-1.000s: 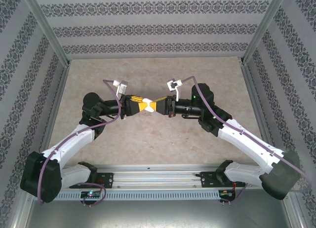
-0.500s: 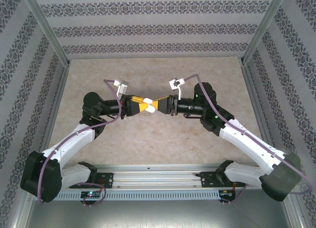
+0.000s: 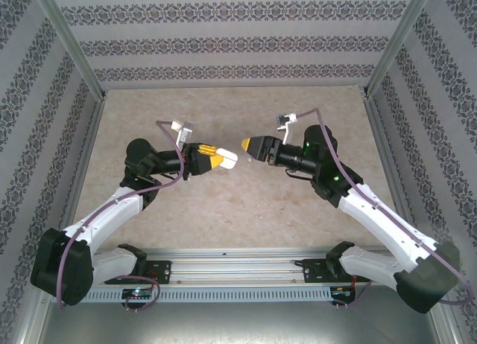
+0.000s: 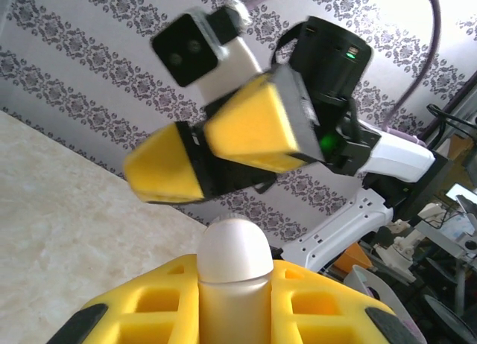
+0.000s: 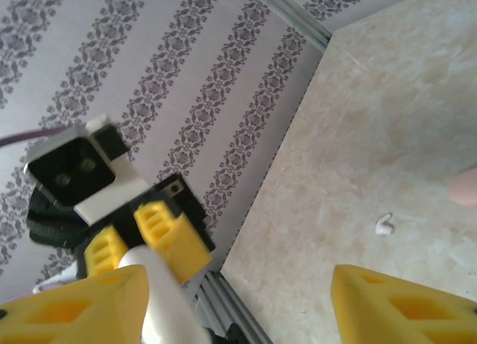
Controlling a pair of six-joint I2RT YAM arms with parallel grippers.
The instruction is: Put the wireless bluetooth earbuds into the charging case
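— Where's our case [image 4: 232, 249]?
— Our left gripper [image 3: 221, 160] clamps it, long axis along the fingers, round end towards our right gripper [image 3: 247, 144], which gapes empty. A white earbud [image 5: 384, 225] lies on the table [image 5: 387, 120].

Overhead rear camera; wrist cameras face-to-face

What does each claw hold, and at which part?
Left claw grips the white case by one half; its rounded end sticks out. Right claw is open, empty.
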